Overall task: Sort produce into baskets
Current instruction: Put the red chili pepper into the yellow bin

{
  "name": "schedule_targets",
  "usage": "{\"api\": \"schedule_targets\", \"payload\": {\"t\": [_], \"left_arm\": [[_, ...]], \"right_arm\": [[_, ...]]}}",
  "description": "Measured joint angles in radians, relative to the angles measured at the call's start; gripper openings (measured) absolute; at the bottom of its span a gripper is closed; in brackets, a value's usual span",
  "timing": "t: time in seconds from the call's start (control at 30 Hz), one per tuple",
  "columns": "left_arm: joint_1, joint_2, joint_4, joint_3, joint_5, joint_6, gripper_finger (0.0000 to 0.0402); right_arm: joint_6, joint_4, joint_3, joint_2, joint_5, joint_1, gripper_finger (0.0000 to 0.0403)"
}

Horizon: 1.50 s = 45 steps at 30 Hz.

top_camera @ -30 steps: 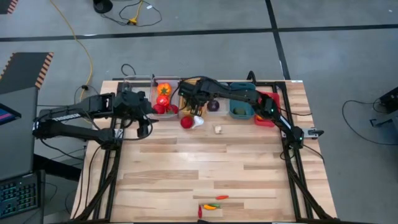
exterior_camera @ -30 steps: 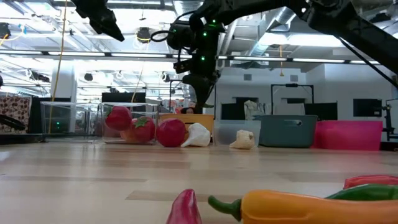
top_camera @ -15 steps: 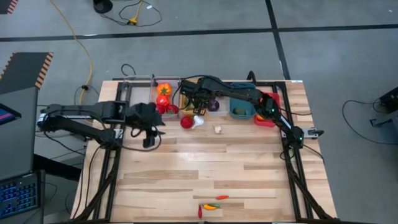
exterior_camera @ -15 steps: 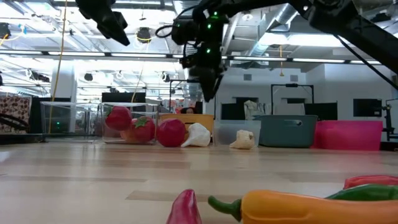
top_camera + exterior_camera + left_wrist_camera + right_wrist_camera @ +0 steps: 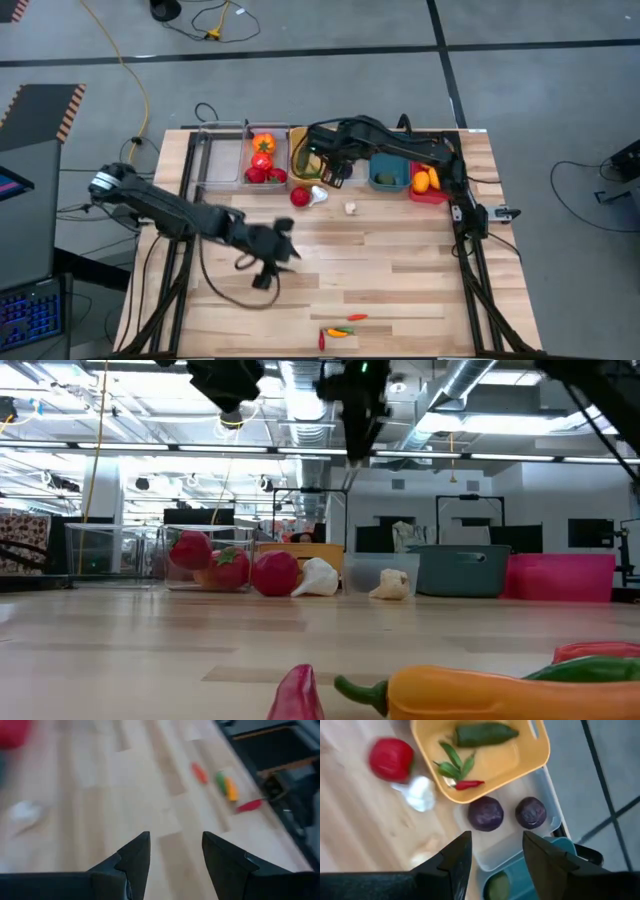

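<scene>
Hovering over mid-bench (image 5: 400, 270), left claw (image 5: 172, 852) parted, empty; chilies (image 5: 225, 787) ahead by bench edge. Right claw (image 5: 492, 852) parted, empty, above clear bin (image 5: 520, 837) with two matte purple balls (image 5: 485, 813). Yellow bin (image 5: 530, 755) beside: green pepper, chilies. Red tomato (image 5: 299, 197), white garlic (image 5: 318, 195) loose on wood planks.

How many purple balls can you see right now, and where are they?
2. Both purple balls lie side by side in the clear bin between the yellow bin and the teal one; more could be hidden.
</scene>
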Motion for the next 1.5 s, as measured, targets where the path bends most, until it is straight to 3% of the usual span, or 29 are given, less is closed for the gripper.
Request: {"api": "schedule_targets", "payload": {"t": [0.3,0.6,1.1,1.5], "left_arm": [[-0.134,0.274,0.383,0.0,0.073,0.05,0.0167],[-0.196,0.495,0.65,0.026,0.108,0.052,0.0167],[-0.211,0.743,0.662,0.146,0.135,0.085,0.0167],[-0.216,0.762,0.659,0.155,0.138,0.083,0.0167]], "right_arm": [[0.128,0.0,0.0,-0.136,-0.001,0.135,0.02],[0.193,0.002,0.0,-0.153,-0.002,0.29,0.02],[0.255,0.052,-0.008,-0.152,-0.002,0.452,0.02],[0.277,0.053,-0.008,-0.151,-0.002,0.522,0.02]]}}
